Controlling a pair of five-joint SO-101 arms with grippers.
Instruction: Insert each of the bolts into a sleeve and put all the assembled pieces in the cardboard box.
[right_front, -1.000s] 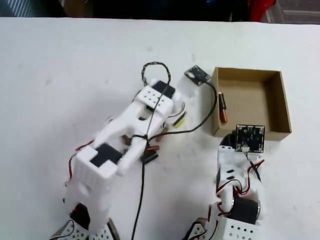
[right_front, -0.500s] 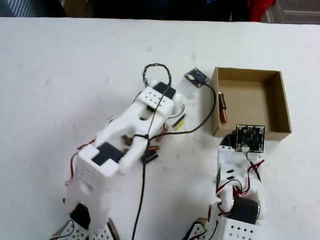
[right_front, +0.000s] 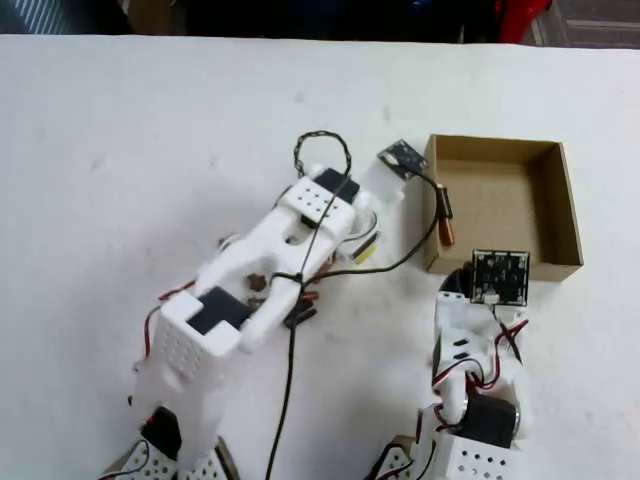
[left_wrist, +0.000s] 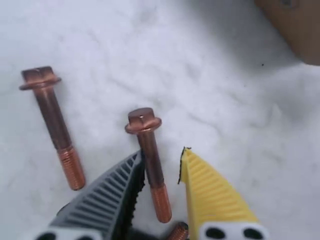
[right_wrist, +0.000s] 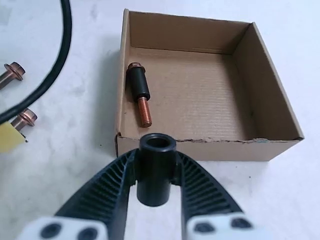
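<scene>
Two copper bolts lie on the white table; my left gripper (left_wrist: 161, 152) is open, its grey finger (left_wrist: 107, 195) and yellow finger (left_wrist: 210, 195) on either side of the shank of one bolt (left_wrist: 147, 155). The other bolt (left_wrist: 52, 125) lies apart beside it. From above, the left gripper (right_front: 357, 250) sits just left of the cardboard box (right_front: 560, 200). My right gripper (right_wrist: 154, 162) is shut on a black sleeve (right_wrist: 156, 170), held upright just outside the cardboard box (right_wrist: 240, 145). Inside the box lies one bolt in a sleeve (right_wrist: 137, 90).
A black cable (right_front: 400, 255) runs from the left arm past the box corner and also crosses the right wrist view as the cable (right_wrist: 55, 70). More copper bolts (right_front: 305, 295) lie under the left arm. Open table stretches to the left and far side.
The left arm has shifted slightly to the right, toward the box. The right arm has kept still with the sleeve.
</scene>
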